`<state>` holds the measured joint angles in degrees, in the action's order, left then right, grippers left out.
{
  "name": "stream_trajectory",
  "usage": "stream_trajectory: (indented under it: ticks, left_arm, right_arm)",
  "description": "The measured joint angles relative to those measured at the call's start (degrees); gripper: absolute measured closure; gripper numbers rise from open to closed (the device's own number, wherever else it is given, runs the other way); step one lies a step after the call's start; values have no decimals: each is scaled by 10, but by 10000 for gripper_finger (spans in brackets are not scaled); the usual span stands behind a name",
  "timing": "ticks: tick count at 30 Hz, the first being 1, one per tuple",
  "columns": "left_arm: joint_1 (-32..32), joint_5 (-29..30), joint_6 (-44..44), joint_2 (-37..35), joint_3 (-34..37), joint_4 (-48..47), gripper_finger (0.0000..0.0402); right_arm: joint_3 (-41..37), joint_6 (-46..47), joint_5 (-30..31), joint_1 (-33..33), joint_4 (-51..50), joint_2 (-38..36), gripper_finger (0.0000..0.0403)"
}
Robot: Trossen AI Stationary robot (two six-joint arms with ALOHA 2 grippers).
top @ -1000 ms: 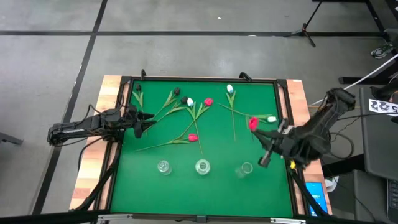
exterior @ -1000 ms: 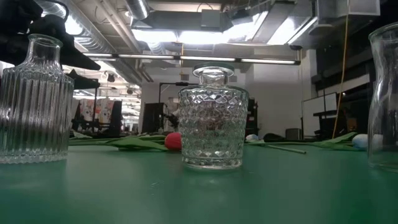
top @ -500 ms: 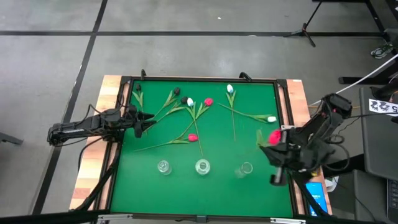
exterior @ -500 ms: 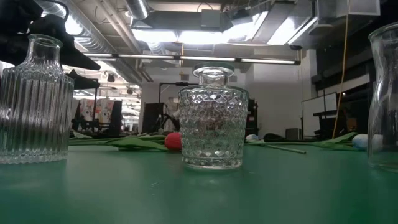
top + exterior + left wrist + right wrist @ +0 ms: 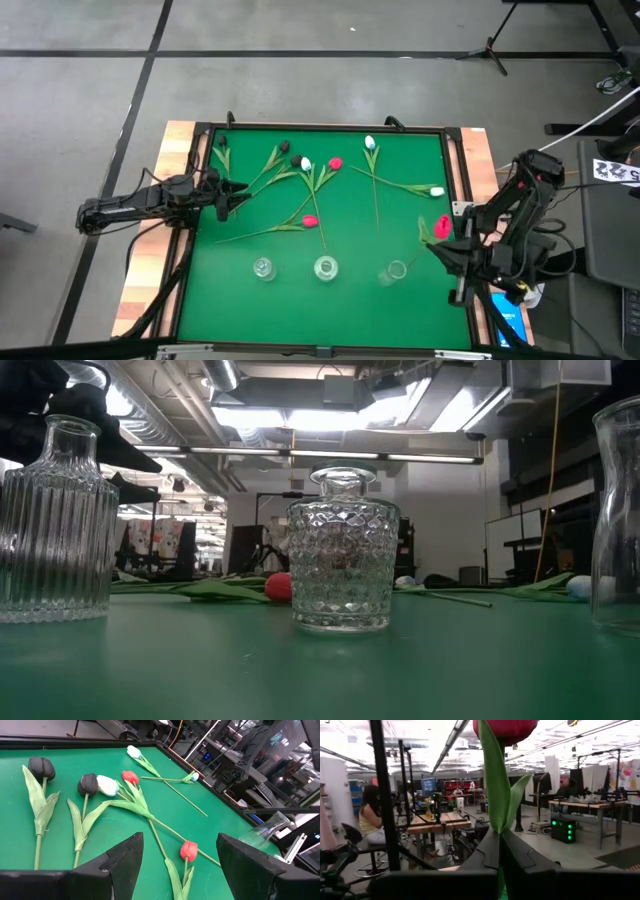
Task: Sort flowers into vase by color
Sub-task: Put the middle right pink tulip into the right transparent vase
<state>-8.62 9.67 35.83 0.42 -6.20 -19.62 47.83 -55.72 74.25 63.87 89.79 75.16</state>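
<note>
Place: you are looking at a robotics lab or workshop.
Ceiling: exposed ducts [image 5: 230, 375] and long strip lights [image 5: 330, 456] run overhead.
Floor: bare grey concrete [image 5: 300, 80] with dark lines surrounds your green-topped table [image 5: 340, 290].
Room behind: you see workbenches [image 5: 437, 825], monitors [image 5: 428, 785] and an equipment case with green lights [image 5: 563, 830].
People: one person [image 5: 369, 817] sits at a bench.

Green table [image 5: 350, 290] — 8 loose flowers [image 5: 310, 221], 3 glass vases [image 5: 325, 268].
</note>
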Motion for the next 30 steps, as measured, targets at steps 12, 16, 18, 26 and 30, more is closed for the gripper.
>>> stream_trajectory:
  ticks: [12,16,18,26,30]
  left_arm:
    - [0,0,-2,0,0,0,155]
    - [0,0,-7,0,0,0,155]
    - [0,1,-8,0,0,0,155]
    - [0,7,1,0,0,0,155]
    - [0,7,12,0,0,0,155]
  right_arm:
    - [-78,124,-12,-45,2,0,402]
    - [-78,116,32,-30,2,0,402]
    - [-79,115,32,-31,2,6,402]
    - [-141,177,22,-50,2,12,402]
    - [-173,215,-7,-70,1,12,402]
